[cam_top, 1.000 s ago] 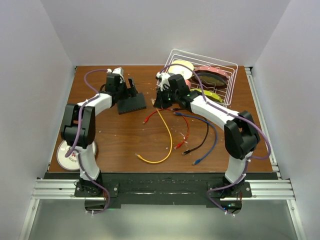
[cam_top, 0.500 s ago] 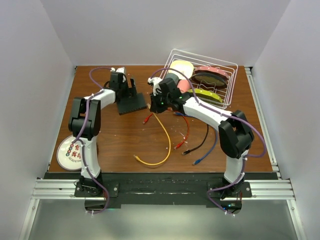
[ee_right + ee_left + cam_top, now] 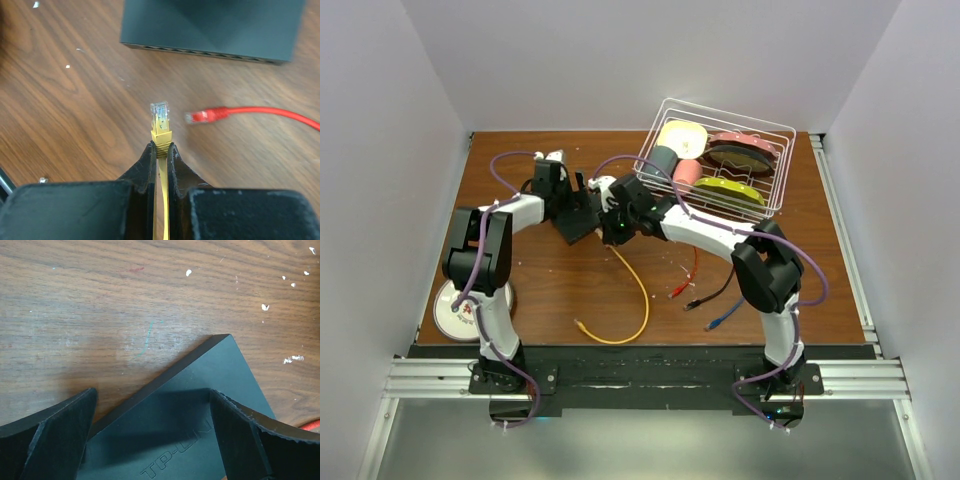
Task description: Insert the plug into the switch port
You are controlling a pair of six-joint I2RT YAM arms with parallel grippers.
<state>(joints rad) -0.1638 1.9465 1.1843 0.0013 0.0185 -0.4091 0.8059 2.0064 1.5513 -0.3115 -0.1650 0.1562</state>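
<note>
The switch (image 3: 578, 222) is a flat matte-black box lying on the wooden table. In the left wrist view its top (image 3: 200, 430) shows embossed letters and one corner points away. My left gripper (image 3: 152, 392) hangs open just above that corner, holding nothing; from above it (image 3: 570, 195) sits at the switch's far side. My right gripper (image 3: 161, 147) is shut on the yellow cable just behind its clear-tipped plug (image 3: 160, 117). The plug points at the switch's row of sockets (image 3: 200, 52), a short gap away. From above, the right gripper (image 3: 613, 228) is just right of the switch.
A red plug (image 3: 205, 116) lies on the wood to the right of the yellow plug in the right wrist view. Red (image 3: 692, 270), black (image 3: 720, 290) and blue (image 3: 730, 315) cables lie to the right. The white wire basket (image 3: 775, 190) with dishes stands back right. A plate (image 3: 450, 310) sits front left.
My right gripper has carried the yellow plug leftward to the switch, dragging the cable along. The switch has turned and shifted slightly, and the left gripper has stayed open over it.
</note>
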